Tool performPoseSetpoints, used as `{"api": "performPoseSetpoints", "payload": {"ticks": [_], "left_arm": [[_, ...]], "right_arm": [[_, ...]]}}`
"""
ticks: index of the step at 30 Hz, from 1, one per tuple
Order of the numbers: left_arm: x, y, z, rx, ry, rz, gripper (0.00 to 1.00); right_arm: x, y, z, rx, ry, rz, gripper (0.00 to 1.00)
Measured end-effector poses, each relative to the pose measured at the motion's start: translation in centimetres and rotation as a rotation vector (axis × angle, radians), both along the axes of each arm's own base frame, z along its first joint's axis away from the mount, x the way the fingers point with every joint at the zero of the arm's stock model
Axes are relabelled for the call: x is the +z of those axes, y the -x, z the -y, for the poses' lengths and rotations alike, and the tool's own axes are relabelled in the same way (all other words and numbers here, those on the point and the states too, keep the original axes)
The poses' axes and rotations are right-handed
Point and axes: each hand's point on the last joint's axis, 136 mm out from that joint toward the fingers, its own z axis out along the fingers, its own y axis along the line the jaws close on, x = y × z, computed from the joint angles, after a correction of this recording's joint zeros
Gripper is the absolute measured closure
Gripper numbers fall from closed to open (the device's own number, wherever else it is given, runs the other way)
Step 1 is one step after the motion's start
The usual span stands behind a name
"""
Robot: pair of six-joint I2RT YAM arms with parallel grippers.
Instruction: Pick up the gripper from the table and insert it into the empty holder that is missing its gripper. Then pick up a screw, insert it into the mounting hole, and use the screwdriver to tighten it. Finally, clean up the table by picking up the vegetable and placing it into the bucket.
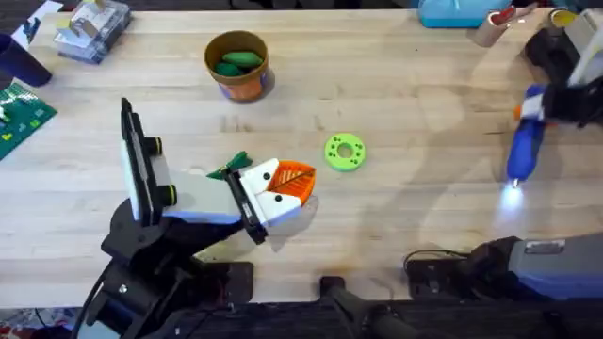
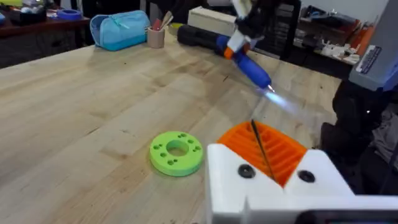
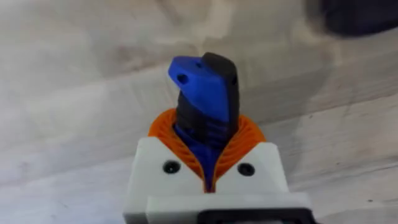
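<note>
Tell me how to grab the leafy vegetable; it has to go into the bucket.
Come from straight above and close across its middle, probably: the vegetable lies flat on the table, pointed leaves spreading sideways, leaving no upright part to pinch. The left gripper sits right beside it.

A pale wooden table (image 1: pixel 396 85) with plank seams takes up the scene — its far edge meets a dark, cluttered room. Behind it stand shelves (image 2: pixel 329 31) of boxes and gear — dim against the brightly lit wood.
</note>
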Motion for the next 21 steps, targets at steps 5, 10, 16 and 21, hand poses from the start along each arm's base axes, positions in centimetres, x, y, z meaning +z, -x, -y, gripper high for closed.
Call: {"api": "performPoseSetpoints", "payload": {"ticks": [5,10,16,21], "left_arm": [[0.0,0.0,0.0,0.0,0.0,0.0,0.983],[0.0,0.0,0.0,0.0,0.0,0.0,0.983],[0.0,0.0,0.0,0.0,0.0,-0.001,0.983],[0.0,0.0,0.0,0.0,0.0,0.0,0.983]], "right_arm": [[7.5,-1.9,-0.9,-0.027,0.077,0.227,0.976],[14.0,-2.0,-3.9,-0.017,0.114,0.402,0.976],[17.8,-3.1,-7.6,0.022,0.115,0.574,0.976],[18.7,-3.1,-12.1,0.091,0.083,0.728,0.976]]}}
